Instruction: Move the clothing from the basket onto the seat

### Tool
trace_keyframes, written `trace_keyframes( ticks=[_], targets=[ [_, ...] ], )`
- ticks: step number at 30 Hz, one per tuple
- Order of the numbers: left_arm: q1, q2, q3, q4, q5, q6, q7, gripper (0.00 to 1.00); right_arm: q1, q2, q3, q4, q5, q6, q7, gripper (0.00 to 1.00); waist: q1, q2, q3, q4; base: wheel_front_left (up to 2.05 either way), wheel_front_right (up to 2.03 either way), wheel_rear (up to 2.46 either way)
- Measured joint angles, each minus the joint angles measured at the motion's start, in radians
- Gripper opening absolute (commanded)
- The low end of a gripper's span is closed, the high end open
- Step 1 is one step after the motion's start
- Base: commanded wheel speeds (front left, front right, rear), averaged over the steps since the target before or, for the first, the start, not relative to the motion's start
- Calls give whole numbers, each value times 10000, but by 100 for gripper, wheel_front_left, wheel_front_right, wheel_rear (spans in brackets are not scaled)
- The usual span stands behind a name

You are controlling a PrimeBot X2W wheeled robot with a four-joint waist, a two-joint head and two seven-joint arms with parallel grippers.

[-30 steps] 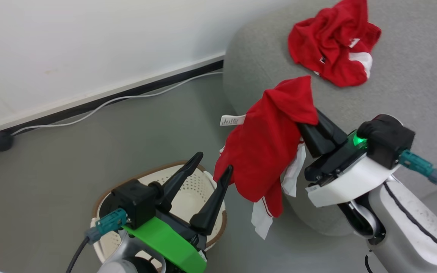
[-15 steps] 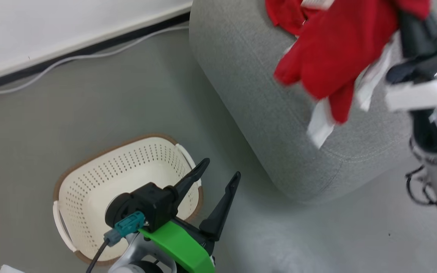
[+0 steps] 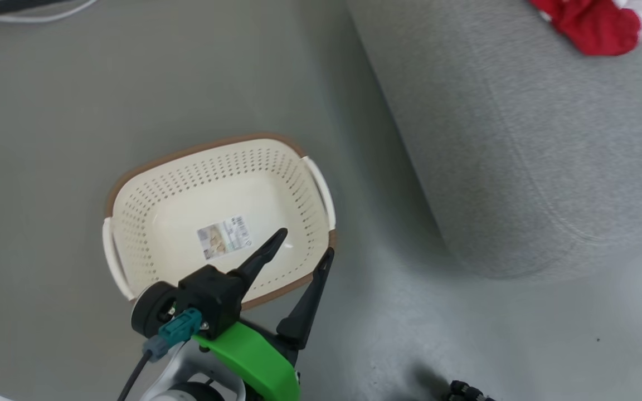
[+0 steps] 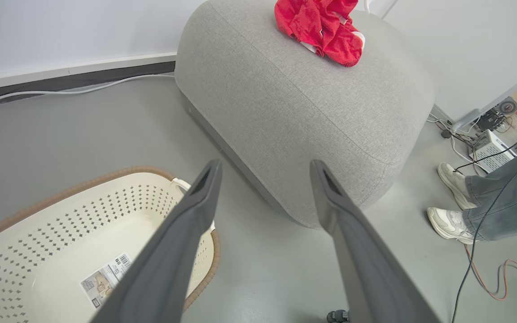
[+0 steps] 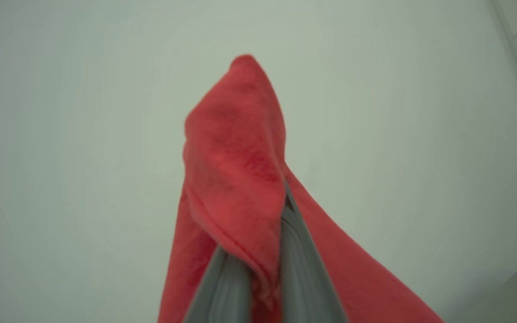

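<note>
The right gripper [image 5: 258,264] is clamping a red fabric garment [image 5: 236,157]; the left gripper [image 3: 306,241] is gaping empty, the rounded light-grey upholstered seat [image 3: 521,139] lying at its two o'clock.

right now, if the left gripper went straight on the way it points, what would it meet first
Probably the rounded near side of the seat: the open left gripper frames it in the left wrist view, with the basket off to one side. Depth is unclear.

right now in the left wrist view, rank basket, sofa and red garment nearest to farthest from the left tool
1. laundry basket, lower left by the left tool
2. grey sofa, ahead
3. red garment, atop the sofa
</note>
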Motion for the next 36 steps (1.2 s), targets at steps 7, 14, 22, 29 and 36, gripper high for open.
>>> trace_keyframes(
  ticks=[7,14,22,29,36],
  targets=[
    [13,328,403,-635,134,96,12,100,-824,-1779,121,1198,-945,-21,573,0,0,0,744,923,0,0,0],
    [11,508,729,-1129,219,167,61,100,-1205,-1407,662,2249,-1007,38,516,0,1,0,1763,1284,0,0,0],
    [12,502,1298,-1467,219,270,63,100,-443,-627,997,3655,-1034,86,84,0,1,0,2735,1350,0,0,0],
    [-62,500,1745,-1246,130,301,-245,100,-371,-13,1231,4637,-1078,263,-679,22,1,0,2885,1123,0,0,0],
    [-332,360,2082,-1072,-65,301,-525,100,-483,-40,1925,5005,-1588,591,-677,100,1,0,2472,928,0,0,0]
  ],
)
